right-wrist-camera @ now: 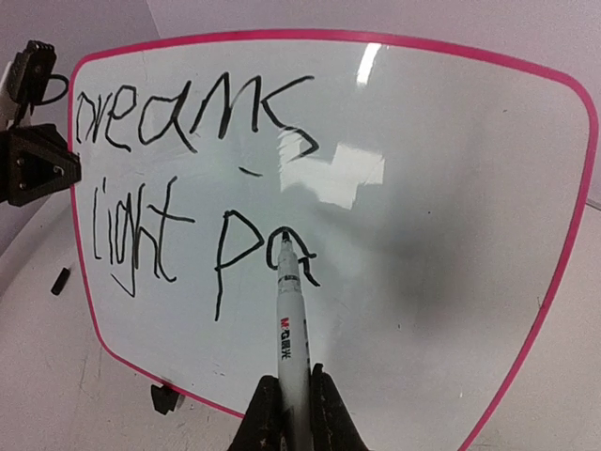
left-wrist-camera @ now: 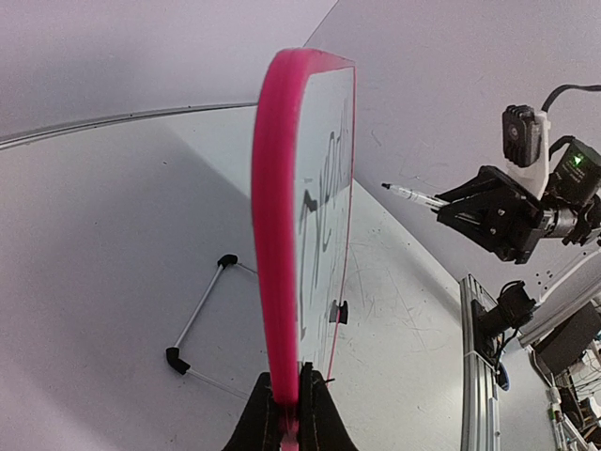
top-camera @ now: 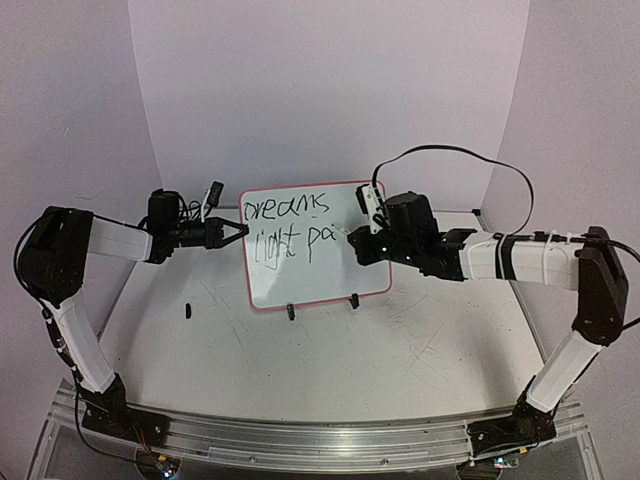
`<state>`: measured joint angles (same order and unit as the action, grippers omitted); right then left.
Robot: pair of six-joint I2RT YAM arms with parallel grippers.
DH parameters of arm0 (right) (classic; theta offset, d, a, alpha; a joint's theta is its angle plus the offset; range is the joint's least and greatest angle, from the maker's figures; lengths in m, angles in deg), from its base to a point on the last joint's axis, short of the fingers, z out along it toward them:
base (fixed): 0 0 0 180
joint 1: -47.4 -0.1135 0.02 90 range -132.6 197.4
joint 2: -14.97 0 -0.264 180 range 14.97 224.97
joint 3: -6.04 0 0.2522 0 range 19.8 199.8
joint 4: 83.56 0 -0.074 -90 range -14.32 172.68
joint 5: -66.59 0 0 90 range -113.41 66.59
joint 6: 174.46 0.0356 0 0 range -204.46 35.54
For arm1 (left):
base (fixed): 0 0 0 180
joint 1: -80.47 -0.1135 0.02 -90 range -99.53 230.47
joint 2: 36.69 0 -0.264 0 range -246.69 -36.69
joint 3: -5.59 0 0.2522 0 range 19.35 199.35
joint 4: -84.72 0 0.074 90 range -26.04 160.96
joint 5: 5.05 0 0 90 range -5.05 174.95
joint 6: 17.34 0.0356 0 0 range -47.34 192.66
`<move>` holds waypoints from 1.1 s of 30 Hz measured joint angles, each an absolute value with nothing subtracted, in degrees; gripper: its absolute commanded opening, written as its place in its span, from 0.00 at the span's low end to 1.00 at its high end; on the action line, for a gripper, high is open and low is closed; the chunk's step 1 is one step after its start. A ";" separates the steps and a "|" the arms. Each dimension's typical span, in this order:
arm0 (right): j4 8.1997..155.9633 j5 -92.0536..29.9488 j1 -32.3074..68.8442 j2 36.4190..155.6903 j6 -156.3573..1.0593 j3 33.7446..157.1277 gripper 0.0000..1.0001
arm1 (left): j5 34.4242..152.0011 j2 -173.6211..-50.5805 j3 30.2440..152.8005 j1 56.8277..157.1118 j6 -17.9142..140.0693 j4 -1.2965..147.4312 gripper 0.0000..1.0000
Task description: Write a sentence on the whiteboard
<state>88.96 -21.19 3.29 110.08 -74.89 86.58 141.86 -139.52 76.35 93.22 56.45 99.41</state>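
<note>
The whiteboard [top-camera: 330, 272], white with a pink frame, stands upright on the table. My left gripper [top-camera: 238, 231] is shut on its left edge; in the left wrist view the pink edge [left-wrist-camera: 277, 235] runs up from between the fingers [left-wrist-camera: 319, 413]. The sentence [right-wrist-camera: 188, 178] reads "dreams" on top and "light pa" below. My right gripper [right-wrist-camera: 293, 404] is shut on a white marker [right-wrist-camera: 290, 329]. The marker's tip is off the board, in front of the letter "a". From the left wrist view the marker [left-wrist-camera: 413, 195] points at the board's face.
A small black cap [top-camera: 187, 310] lies on the table left of the board. Two black clip feet [top-camera: 291, 311] hold the board's lower edge. A wire stand [left-wrist-camera: 202, 315] lies behind the board. A metal rail [top-camera: 300, 440] runs along the near edge.
</note>
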 measured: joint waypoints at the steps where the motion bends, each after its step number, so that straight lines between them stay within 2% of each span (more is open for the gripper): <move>1: 88.83 -21.19 3.35 110.53 -75.30 86.67 0.00 | 141.86 -139.52 76.35 93.22 56.45 99.39 0.00; 33: 87.13 -17.98 4.07 114.32 -79.12 92.47 0.00 | 141.81 -139.52 76.35 93.25 56.45 99.39 0.00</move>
